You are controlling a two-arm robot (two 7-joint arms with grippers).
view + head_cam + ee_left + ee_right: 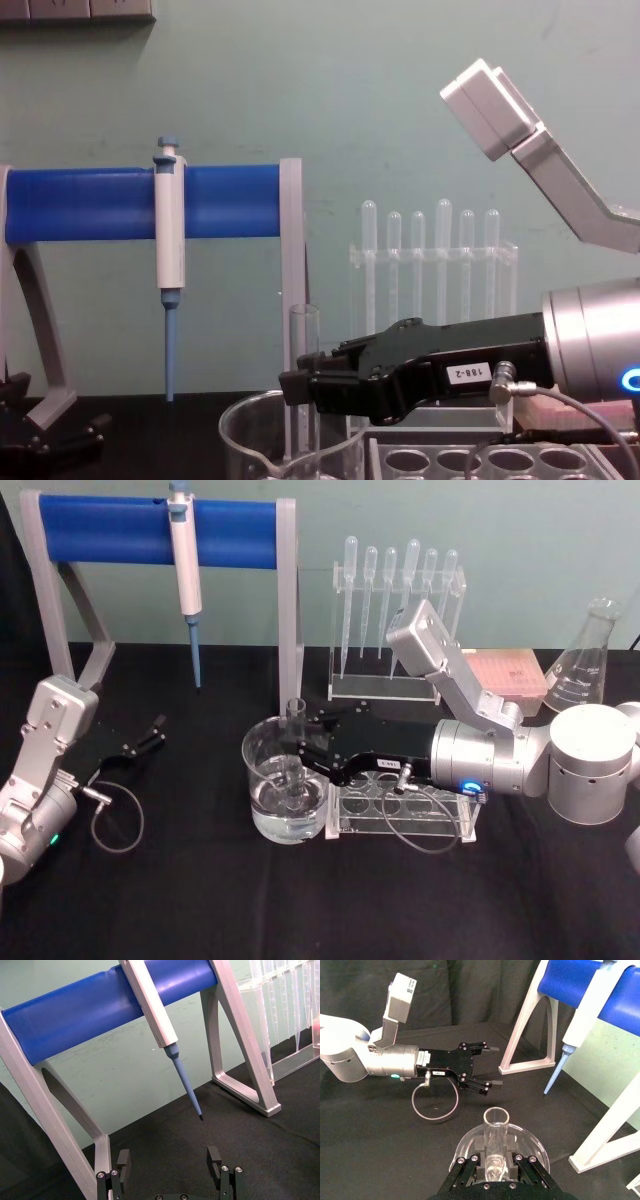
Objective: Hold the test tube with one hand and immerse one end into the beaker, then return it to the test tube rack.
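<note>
Head view: the right gripper (298, 752) reaches leftward over the clear tube rack (400, 818) and is clenched on the test tube (294, 718). The tube stands upright inside the beaker (258, 780), just left of the rack, with its lower end in the clear liquid. The left gripper (150, 736) hangs well to the left, above the black table (200, 900).

Left wrist view: the left gripper's fingers (214, 1156) are spread wide, grasping nothing, near the pipettor (150, 1005) that hangs on the blue-barred stand (75, 1015).

Right wrist view: both right fingers press the tube's sides below its open rim, over the beaker.

Chest view: the tube rises vertically from the beaker, pinched partway up.
</note>
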